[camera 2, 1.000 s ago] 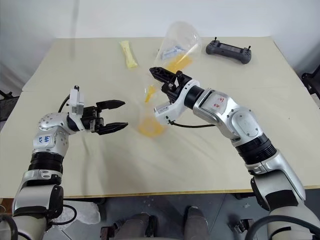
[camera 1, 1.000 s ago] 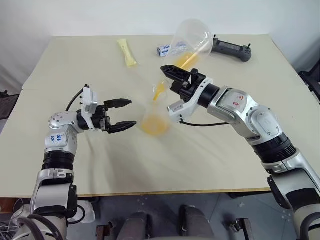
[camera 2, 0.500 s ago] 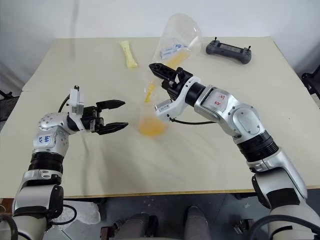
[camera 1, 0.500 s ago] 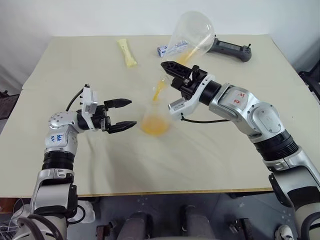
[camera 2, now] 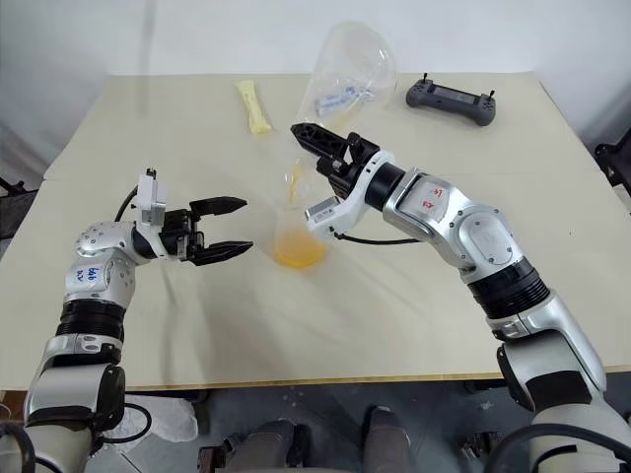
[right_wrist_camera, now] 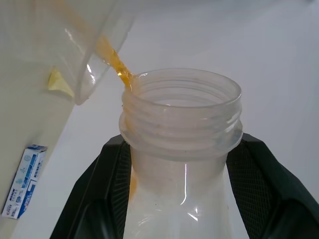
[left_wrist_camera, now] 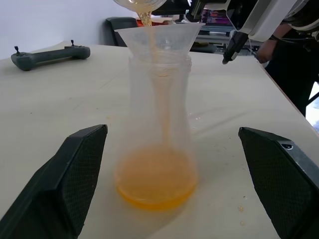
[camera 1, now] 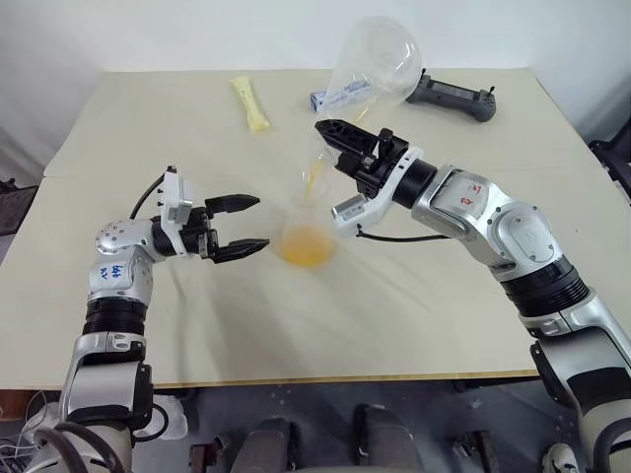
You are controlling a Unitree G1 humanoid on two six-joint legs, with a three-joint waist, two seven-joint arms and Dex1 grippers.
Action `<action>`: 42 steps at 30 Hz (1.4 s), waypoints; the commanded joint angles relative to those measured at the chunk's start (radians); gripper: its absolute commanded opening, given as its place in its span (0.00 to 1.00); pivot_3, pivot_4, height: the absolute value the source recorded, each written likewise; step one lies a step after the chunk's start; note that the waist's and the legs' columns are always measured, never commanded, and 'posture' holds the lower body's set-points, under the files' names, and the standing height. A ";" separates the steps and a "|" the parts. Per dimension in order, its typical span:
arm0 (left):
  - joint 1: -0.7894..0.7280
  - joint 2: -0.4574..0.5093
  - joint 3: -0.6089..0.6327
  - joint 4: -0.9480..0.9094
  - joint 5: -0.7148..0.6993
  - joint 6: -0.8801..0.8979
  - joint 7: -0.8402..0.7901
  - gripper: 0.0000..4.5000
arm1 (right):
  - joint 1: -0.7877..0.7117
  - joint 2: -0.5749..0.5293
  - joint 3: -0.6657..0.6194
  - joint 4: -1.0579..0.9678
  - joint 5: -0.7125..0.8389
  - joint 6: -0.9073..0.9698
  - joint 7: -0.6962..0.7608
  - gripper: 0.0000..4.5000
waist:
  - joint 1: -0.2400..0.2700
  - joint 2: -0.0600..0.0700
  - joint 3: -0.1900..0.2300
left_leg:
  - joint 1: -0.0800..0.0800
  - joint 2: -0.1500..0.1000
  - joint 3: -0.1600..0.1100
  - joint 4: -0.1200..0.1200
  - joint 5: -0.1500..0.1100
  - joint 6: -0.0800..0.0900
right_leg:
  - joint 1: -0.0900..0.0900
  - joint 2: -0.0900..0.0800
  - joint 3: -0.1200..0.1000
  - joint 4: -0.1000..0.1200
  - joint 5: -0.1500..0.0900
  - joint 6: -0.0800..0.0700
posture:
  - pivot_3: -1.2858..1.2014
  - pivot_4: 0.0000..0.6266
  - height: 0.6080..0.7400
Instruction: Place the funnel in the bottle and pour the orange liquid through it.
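Right now, in the head view, my right gripper (camera 1: 345, 148) is clamped shut on the neck of a clear pouring flask (camera 1: 380, 54) at upper centre of the frame. Compared with a second ago, the flask is tipped steeper, its wide base stands higher in the frame, and the orange that sat in it has almost run out. Just below and left of it, the funnel (camera 1: 315, 163) sits in the mouth of the bottle (camera 1: 308, 232), which stands upright on the table (camera 1: 444, 325) at mid-frame. The orange liquid (camera 1: 306, 248) pools in the bottle's base, a little fuller than before. My left gripper (camera 1: 258, 223), at left of centre, has not moved: its jaws are spread wide and empty, with the tips near the bottle but apart from it. A yellow packet (camera 1: 251, 103), a small box (camera 1: 323, 98) and a dark controller (camera 1: 454, 97) lie along the top of the table, unchanged.

On the left wrist view, the two black fingers (left_wrist_camera: 82, 169) stand at the lower corners with the bottle between them, clear of both. A thin orange stream falls into the funnel from above.

On the right wrist view, the fingers (right_wrist_camera: 109, 189) press on both sides of the flask's threaded neck, and orange runs off its lip at upper left.
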 commanded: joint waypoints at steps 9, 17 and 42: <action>-0.014 0.003 0.014 -0.029 -0.016 -0.007 -0.002 1.00 | -0.006 -0.012 -0.037 -0.031 -0.019 -0.002 -0.054 0.53 | 0.000 0.000 0.000 | 0.000 0.000 0.000 0.000 0.000 0.000 | 0.000 0.000 0.000 0.000 0.000 0.000 | 0.52 0.24 1.00; -0.016 0.004 0.014 -0.025 -0.012 -0.009 0.003 1.00 | 0.009 0.017 -0.067 -0.019 0.075 0.017 -0.027 0.53 | 0.000 0.000 0.000 | 0.000 0.000 0.000 0.000 0.000 0.000 | 0.000 0.000 0.000 0.000 0.000 0.000 | 0.52 0.24 1.00; 0.024 -0.030 0.012 -0.052 -0.006 -0.058 0.097 1.00 | 0.206 0.305 -0.692 -0.205 1.129 0.980 0.300 0.53 | 0.001 0.000 0.000 | 0.001 -0.001 -0.001 0.000 0.000 0.000 | 0.000 0.000 0.000 0.002 0.000 0.000 | 0.52 0.24 1.00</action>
